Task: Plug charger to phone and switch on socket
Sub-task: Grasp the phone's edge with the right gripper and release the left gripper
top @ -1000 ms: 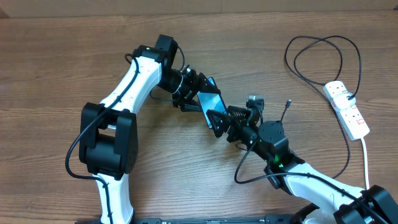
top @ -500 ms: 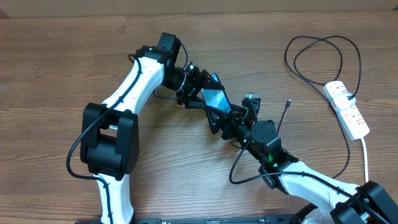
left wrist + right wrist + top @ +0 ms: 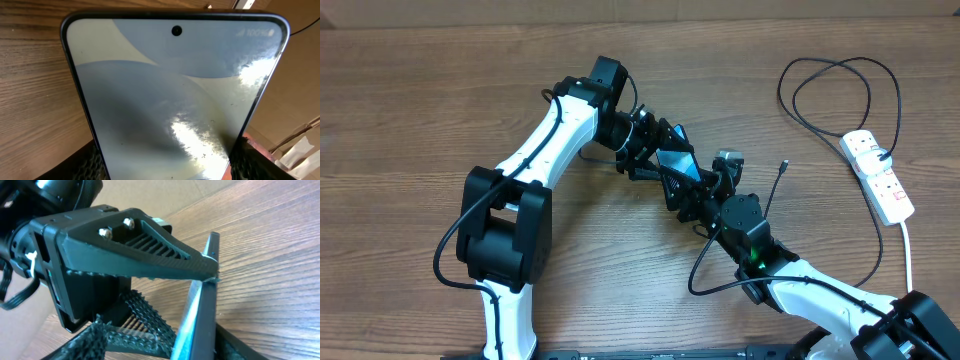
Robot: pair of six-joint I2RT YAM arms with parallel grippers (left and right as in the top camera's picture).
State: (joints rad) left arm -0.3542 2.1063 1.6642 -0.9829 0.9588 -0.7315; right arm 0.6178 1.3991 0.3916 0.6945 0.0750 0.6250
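Blue-grey glass fills the left wrist view: the phone (image 3: 170, 100) stands screen-on to that camera, its punch-hole lens near the top edge, with the left hand's ribbed black fingers (image 3: 92, 165) pressed against its two long sides at the bottom of the picture. From overhead, the left hand (image 3: 658, 155) has the phone (image 3: 676, 162) clamped between its fingers and lifted off the wooden bench (image 3: 420, 100), tilted, near the middle of the scene. The right hand (image 3: 688, 190) comes in from the lower right and meets the phone's free end, so the phone bridges the two hands. In the right wrist view the phone (image 3: 202, 305) is edge-on, a thin dark slab rising between that hand's own ribbed pads (image 3: 92, 340), with one finger of the left hand (image 3: 135, 250) crossing above it. The right hand's jaws are partly apart around the phone, but whether the pads actually press on it cannot be told. The charger (image 3: 820, 70) lies in loose black loops at the upper right of the bench, and its connector tip (image 3: 784, 165) rests on the wood just beside the right arm, apart from both hands. The socket (image 3: 878, 175) lies along the right edge, its white cord (image 3: 908, 250) trailing toward the bottom.
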